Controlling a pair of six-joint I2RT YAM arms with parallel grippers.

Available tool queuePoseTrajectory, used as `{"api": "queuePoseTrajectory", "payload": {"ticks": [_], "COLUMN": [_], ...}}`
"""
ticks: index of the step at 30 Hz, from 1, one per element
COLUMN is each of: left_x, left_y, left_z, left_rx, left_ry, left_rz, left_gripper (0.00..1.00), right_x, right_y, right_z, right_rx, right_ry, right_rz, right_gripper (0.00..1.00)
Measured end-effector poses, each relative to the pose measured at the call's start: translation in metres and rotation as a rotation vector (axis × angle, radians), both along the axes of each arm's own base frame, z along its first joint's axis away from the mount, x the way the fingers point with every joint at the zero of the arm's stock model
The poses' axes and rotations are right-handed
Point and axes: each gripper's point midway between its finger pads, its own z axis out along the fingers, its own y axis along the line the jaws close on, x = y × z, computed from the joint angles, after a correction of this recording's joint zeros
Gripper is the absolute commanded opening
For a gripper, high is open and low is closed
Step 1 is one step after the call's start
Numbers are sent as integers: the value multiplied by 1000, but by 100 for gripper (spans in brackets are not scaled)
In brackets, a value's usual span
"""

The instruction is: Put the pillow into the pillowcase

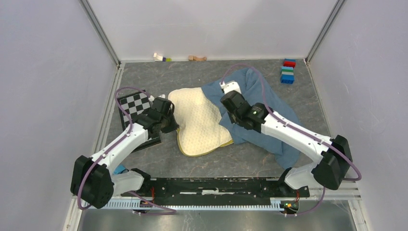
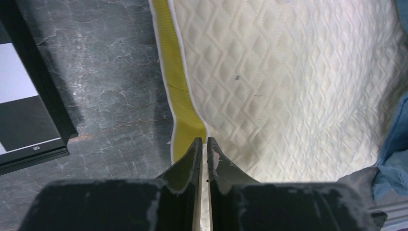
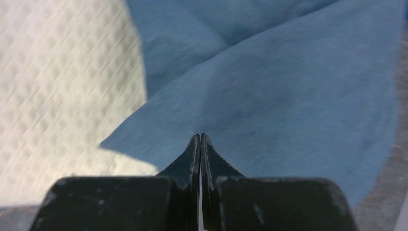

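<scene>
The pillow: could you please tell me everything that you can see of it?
The pillow is plump and cream-white, with a quilted diamond pattern and a yellow band along its edge. It lies flat on the dark grey table between the arms, its outline slightly bent. The left gripper is shut on its yellow-banded left edge. On the right, an edge of the blue pillowcase overlaps it. Most of the pillow is uncovered.
</scene>
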Motion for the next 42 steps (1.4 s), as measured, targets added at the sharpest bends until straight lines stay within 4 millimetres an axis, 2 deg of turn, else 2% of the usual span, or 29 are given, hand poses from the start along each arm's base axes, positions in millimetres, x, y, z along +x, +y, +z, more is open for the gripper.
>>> {"api": "queuePoseTrajectory", "payload": {"ticks": [3, 5, 7, 9, 14, 16, 20, 23, 26, 30, 34, 36, 38, 40, 42], "left_x": [0, 0, 0, -1, -4, -4, -4, -5, -5, -6, -6, -6, -7, -7, -8], "left_y": [6, 8, 9, 8, 9, 9, 9, 8, 8, 6, 6, 6, 6, 6, 6], "left_z": [0, 2, 4, 4, 3, 3, 4, 4, 4, 4, 4, 4, 3, 3, 2], "left_rx": [11, 9, 2, -2, 1, 0, -1, -2, -2, -11, -15, -15, -15, -14, -14], "left_ry": [2, -2, -4, 0, 10, 9, 7, 7, 8, 12, 14, 14, 15, 17, 20], "left_rz": [3, 10, 10, 3, -6, -6, -7, -8, -8, -17, -20, -21, -21, -21, -21], "left_gripper": [12, 12, 13, 13, 13, 12, 11, 9, 4, 3, 2, 2, 2, 3, 2], "right_x": [19, 25, 21, 10, -18, -22, -22, -20, -16, -10, -3, 1, 6, 14, 27], "right_y": [-22, -32, -29, -11, 29, 34, 35, 35, 31, 24, 18, 13, 5, -12, -37], "right_z": [19, 29, 37, 41, 32, 26, 4, -10, -19, -24, -14, -4, 5, 16, 30], "right_rx": [-8, 2, 8, 13, -8, -37, -139, -189, -241, -314, -350, -357, -361, -363, -371], "right_ry": [-45, -69, -87, -98, -95, -98, -93, -85, -90, -107, -143, -164, -179, -191, -196], "right_rz": [-81, -98, -81, -23, 92, 98, 80, 70, 47, 6, -46, -74, -100, -147, -214], "right_gripper": [36, 47, 58, 70, 86, 90, 90, 89, 75, 35, 8, 1, 0, 0, 0]}}
